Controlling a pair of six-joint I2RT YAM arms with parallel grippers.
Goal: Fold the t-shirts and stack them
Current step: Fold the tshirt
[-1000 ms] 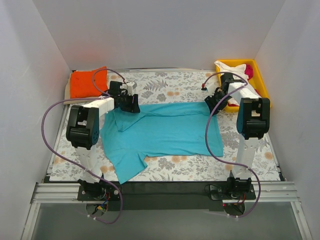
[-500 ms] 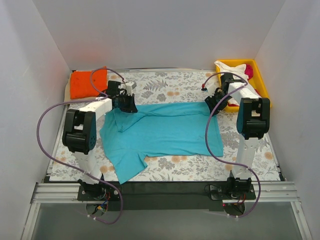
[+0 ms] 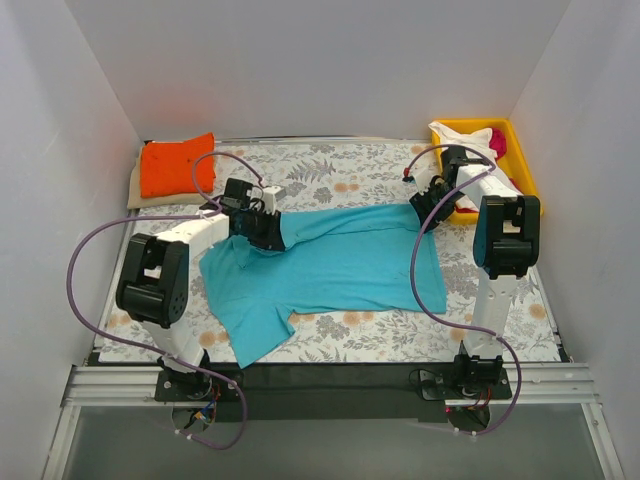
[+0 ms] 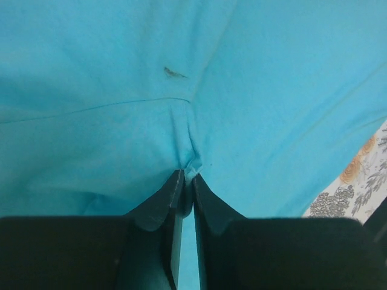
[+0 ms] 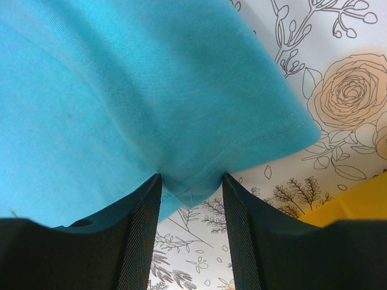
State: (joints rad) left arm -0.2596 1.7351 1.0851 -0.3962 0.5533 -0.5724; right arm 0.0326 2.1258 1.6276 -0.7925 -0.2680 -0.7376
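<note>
left gripper pinched a fold of teal t-shirt | right gripper spread, straddling its hem (floral cloth beneath)

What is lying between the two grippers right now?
The teal shirt: its far edge runs from the left gripper across to the right gripper, with nothing else on that stretch. The top view shows it.
</note>
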